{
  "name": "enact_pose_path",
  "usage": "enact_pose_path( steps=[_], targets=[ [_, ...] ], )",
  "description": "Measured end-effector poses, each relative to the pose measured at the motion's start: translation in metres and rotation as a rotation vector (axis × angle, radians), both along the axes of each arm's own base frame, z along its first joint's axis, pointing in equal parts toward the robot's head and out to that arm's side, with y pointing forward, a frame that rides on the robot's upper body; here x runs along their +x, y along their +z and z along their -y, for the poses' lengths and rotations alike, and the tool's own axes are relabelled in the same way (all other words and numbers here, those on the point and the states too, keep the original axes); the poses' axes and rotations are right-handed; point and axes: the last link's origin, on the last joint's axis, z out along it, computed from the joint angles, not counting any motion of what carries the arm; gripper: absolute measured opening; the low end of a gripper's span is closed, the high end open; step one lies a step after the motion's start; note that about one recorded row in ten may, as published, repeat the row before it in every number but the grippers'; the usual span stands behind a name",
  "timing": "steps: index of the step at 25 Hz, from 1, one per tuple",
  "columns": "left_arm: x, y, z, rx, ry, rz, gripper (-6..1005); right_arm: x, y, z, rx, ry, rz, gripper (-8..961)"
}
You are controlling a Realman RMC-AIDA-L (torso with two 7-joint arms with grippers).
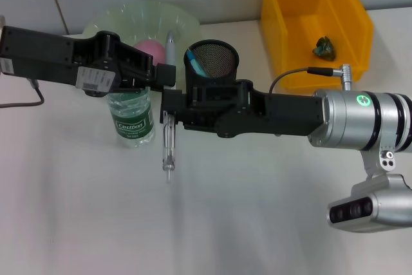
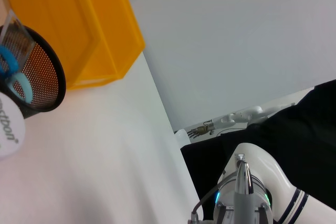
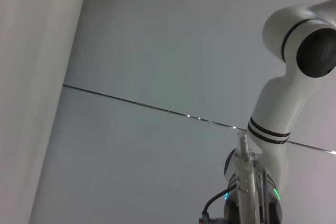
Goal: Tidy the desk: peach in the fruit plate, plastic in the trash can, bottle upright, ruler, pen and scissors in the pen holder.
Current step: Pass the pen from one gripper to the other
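Both grippers meet at a clear pen held above the table, its grey end toward the plate. My left gripper reaches in from the left above the upright bottle and is shut on the pen's upper part. My right gripper is closing on its middle. The pen also shows in the left wrist view and the right wrist view. The black mesh pen holder holds blue-handled scissors and a clear ruler. The peach lies in the pale green fruit plate.
A yellow bin at the back right holds a crumpled green piece of plastic. The pen holder stands just behind my right gripper, the plate behind my left. The white table spreads in front of both arms.
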Motion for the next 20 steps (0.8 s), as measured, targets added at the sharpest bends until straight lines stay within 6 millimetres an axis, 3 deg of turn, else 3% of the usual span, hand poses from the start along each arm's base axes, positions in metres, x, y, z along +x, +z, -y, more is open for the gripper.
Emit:
enact_pose_path(
  steps=[11,17,20],
  targets=[
    [0.0014,-0.0022,0.0006,-0.009,-0.007,-0.006,144,0.0015,-0.0010,0.0011,-0.003,-0.007,0.002,390],
    [0.0025,-0.0036,0.0003,-0.009,-0.006,-0.003,144,0.0015,-0.0009,0.0012,-0.006,-0.002,0.005,255],
    [0.0033,-0.0045,0.0002,-0.011,-0.006,-0.002,144,0.0015,-0.0004,0.0010,-0.006,-0.001,0.006,245]
  ],
)
